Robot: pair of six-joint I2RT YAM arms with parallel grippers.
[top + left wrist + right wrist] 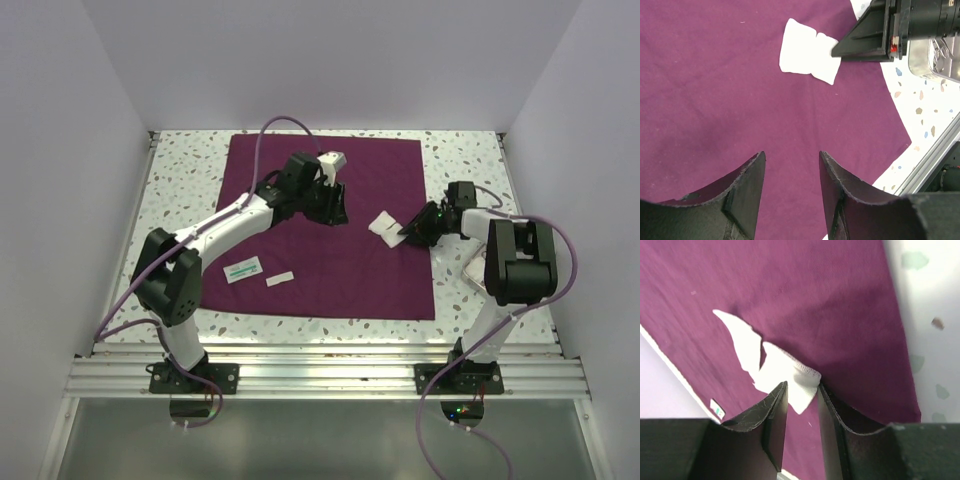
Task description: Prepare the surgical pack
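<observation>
Closing on gauze (pixel 781 369), right end effector (pixel 802 386)

Overhead plus wrist close-ups; shared drape (pixel 330 285)

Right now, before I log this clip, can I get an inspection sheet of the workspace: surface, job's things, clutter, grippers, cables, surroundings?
Surface: speckled white table.
Job's things: surgical pack, a maroon drape, spread flat; white gauze lying on its right part.
Clutter: printed packet and small white strip on the drape's near left; steel tray off the drape's right side, partly hidden.
Grippers: left gripper open above bare drape; right gripper astride the gauze's corner, grasp uncertain.
Cables: purple cables loop along both arms.
Surroundings: white walls on three sides; aluminium rail at the near edge.
</observation>
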